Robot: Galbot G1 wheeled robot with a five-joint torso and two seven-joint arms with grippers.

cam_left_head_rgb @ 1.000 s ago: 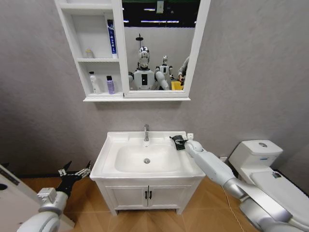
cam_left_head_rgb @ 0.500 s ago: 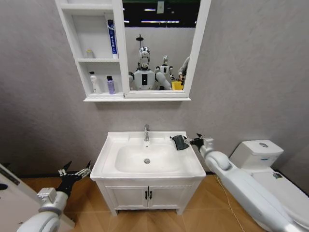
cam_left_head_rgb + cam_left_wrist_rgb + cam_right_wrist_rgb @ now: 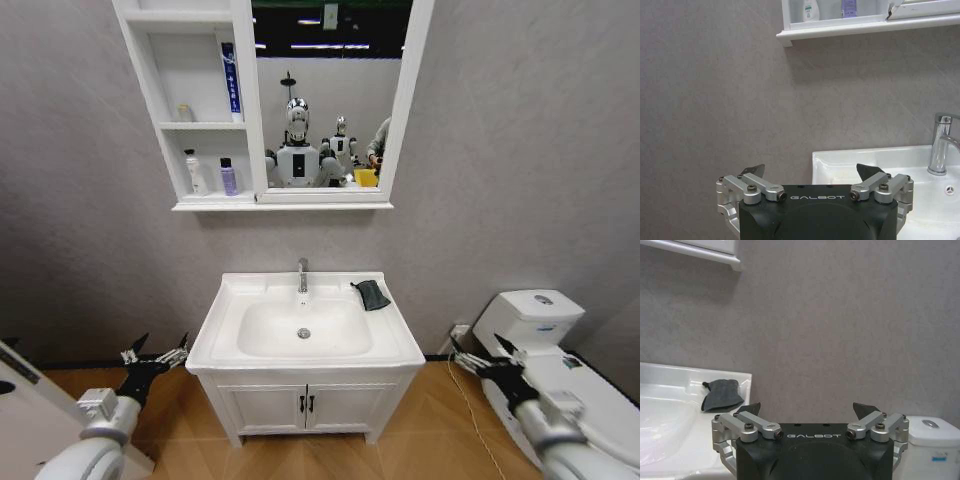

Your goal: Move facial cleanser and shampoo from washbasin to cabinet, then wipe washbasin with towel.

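**Bottles look shelved, towel down on the basin, both arms low and empty**

Nearest: left gripper hangs low, left of the vanity, fingers spread wide, nothing in them. Right gripper is low on the other side, between the vanity and the toilet, also wide and empty. Wrist views agree: left gripper and right gripper each w/ a clear gap between the tips.

Next out: washbasin. No bottles on the rim or in the bowl, so the moving part looks done. Towel lies on the back right corner of the rim, right of the faucet, well apart from either gripper. In the right wrist view the towel sits loosely bunched on the ledge.

Farthest: cabinet on the wall. Bottom niche has a white bottle and a purple bottle side by side; a blue tube stands in the niche above. Can't tell which are the cleanser & shampoo.

Judgement: whether the basin's been wiped can't be read off the surface; w/ the towel parked and both arms low, task looks at or near its end.
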